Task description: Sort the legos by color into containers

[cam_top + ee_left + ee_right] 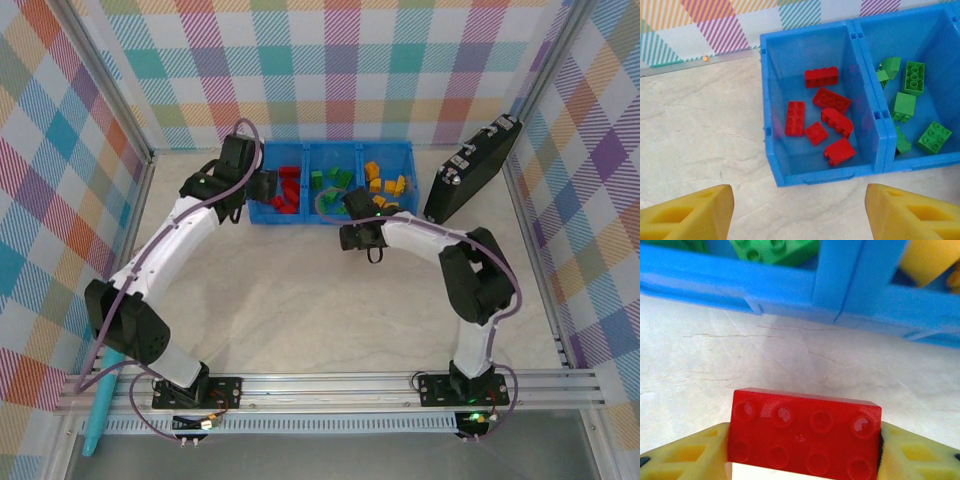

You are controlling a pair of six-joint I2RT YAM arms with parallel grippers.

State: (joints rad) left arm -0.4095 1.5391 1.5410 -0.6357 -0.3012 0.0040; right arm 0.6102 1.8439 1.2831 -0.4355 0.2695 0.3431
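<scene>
One red eight-stud lego (804, 432), studs up, clamped end to end between the yellow fingers (685, 460) of the right claw (802, 462), outside the blue tray (740, 287) and just short of its near wall, facing the divider between the middle and right compartments. Beyond that wall, green to the left of the divider, yellow to the right. Inside the tray's left compartment, six red legos (831, 100) lying loose, some flat, one curved. In the middle compartment, green legos (904, 105), scattered. In the right compartment, yellow-orange legos (385, 182). Left claw (800, 215) spread wide and holding nothing, poised over the pale marbled surface (700, 135) just in front of the red compartment. Right of the tray, near but apart from it, a black case (470, 170) standing on edge, tilted. Plaid walls all around.
</scene>
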